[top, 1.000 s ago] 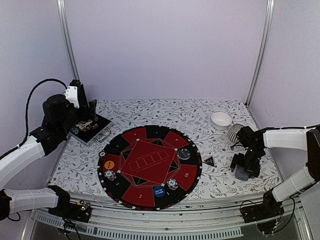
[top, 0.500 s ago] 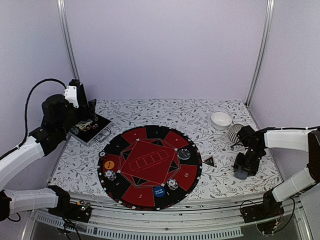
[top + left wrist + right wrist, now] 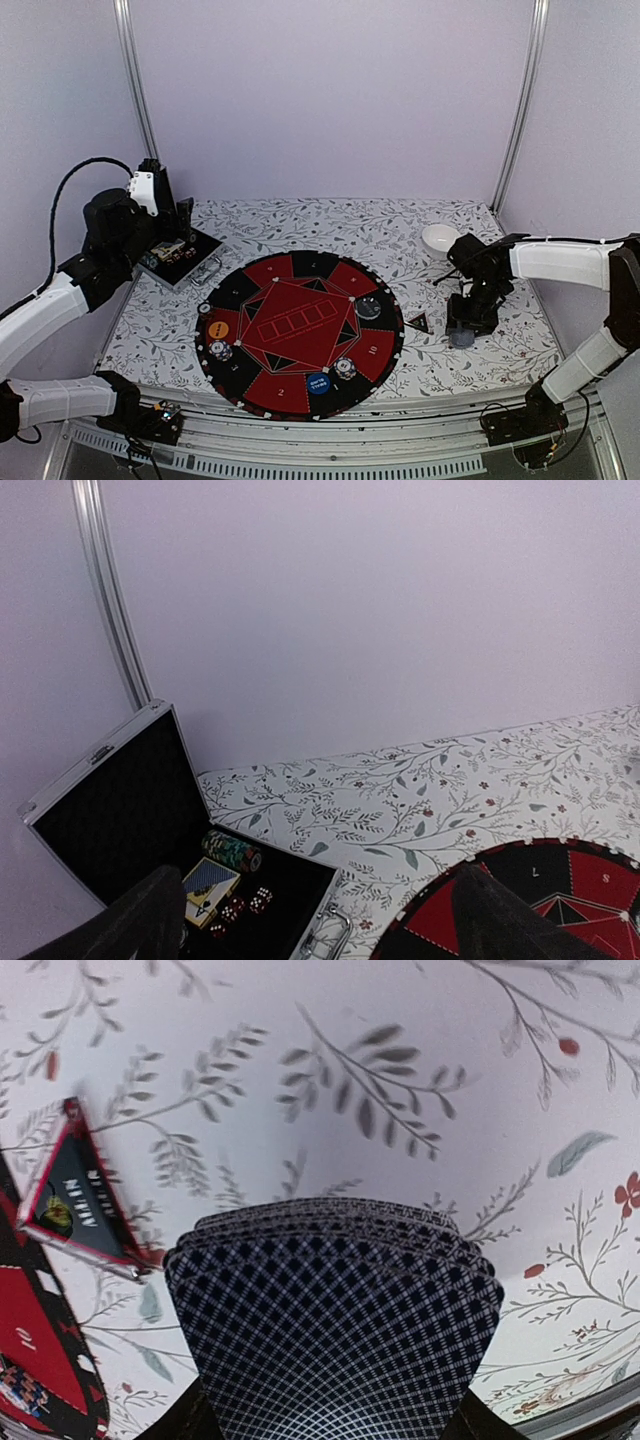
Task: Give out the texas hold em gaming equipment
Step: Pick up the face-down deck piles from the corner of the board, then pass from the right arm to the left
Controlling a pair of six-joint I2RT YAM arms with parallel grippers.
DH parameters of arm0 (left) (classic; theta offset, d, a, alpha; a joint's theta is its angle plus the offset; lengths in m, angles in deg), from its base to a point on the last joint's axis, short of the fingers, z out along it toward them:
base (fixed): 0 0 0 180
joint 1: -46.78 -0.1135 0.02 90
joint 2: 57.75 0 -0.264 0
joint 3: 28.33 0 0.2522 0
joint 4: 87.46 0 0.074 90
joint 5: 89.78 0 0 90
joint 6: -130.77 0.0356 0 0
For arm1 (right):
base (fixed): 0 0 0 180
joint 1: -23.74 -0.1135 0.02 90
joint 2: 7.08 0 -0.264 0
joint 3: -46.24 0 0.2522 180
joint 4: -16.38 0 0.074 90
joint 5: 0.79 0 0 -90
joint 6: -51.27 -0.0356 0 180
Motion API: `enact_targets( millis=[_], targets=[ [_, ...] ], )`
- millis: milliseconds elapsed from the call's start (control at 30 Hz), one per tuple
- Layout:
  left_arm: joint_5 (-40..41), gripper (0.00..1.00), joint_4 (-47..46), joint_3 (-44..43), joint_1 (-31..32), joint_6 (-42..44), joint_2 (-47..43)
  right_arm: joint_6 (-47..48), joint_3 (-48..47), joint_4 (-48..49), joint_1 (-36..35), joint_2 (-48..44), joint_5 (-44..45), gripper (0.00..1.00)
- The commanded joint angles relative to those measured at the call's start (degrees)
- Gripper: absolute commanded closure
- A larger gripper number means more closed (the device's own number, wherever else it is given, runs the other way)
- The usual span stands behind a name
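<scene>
My right gripper (image 3: 463,328) is shut on a stack of blue-checked playing cards (image 3: 335,1310), held just above the table to the right of the round red and black mat (image 3: 300,300). The black-red triangle marker (image 3: 418,322) lies on the table between the cards and the mat, and shows at the left of the right wrist view (image 3: 78,1202). On the mat lie an orange button (image 3: 217,327), a blue button (image 3: 318,382) and three small chips (image 3: 345,368). My left gripper (image 3: 183,222) hangs open over the case at the back left, with nothing between its fingers (image 3: 140,925).
An open black case (image 3: 120,820) at the back left holds a roll of chips (image 3: 232,850), a boxed deck (image 3: 208,885) and red dice (image 3: 245,905). A white bowl (image 3: 441,240) stands behind my right arm. The table's front edge runs close below the cards.
My right gripper has closed on the card stack and carried it left toward the mat and triangle marker. The left arm has not moved.
</scene>
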Motion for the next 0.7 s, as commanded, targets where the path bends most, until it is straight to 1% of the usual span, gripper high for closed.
enact_targets(
  millis=[0, 67, 133, 233, 267, 300, 367, 467, 567, 667],
  targets=[
    [-6.44, 0.08, 1.29, -1.89, -0.25, -2.95, 0.29, 6.46, -8.49, -3.76, -4.18, 1.95, -0.75, 0.58],
    [-9.73, 0.13, 3.65, -3.6, -0.31, -7.48, 0.65, 8.8, -12.77, -4.61, -7.21, 3.22, -1.48, 0.58],
    [-14.77, 0.2, 7.01, -4.63, -0.33, -12.44, 0.87, 11.72, -17.55, -5.06, -10.16, 4.54, -2.29, 0.6],
    [-26.34, 0.31, 8.13, -3.68, -0.14, -19.46, 0.19, 15.89, -23.26, -4.9, -14.87, 7.04, -3.13, 0.61],
    [-31.37, 0.33, 7.33, -2.67, 0.08, -21.99, -0.19, 16.9, -24.9, -4.81, -16.48, 8.14, -3.51, 0.61],
    [-34.7, 0.35, 6.11, -1.21, 0.54, -24.26, -0.58, 18.2, -26.33, -4.67, -17.96, 9.23, -3.81, 0.61],
    [-39.99, 0.36, 3.44, 2.1, 2.12, -28.61, -0.93, 20.8, -29.18, -4.12, -21.2, 11.97, -4.06, 0.61],
    [-44.52, 0.35, -1.24, 7.11, 5.16, -32.69, -0.65, 24.63, -33.29, -3.33, -26.48, 15.43, -4.37, 0.63],
    [-48.64, 0.31, -4.3, 9.82, 8.79, -34.38, 1.47, 27.98, -37.26, -2.07, -31.44, 18.23, -3.57, 0.62],
    [-52.6, 0.23, -7.22, 11.77, 11.44, -35.71, 4.72, 30.02, -40.94, -0.9, -35.39, 20.73, -2.75, 0.62]
  ],
)
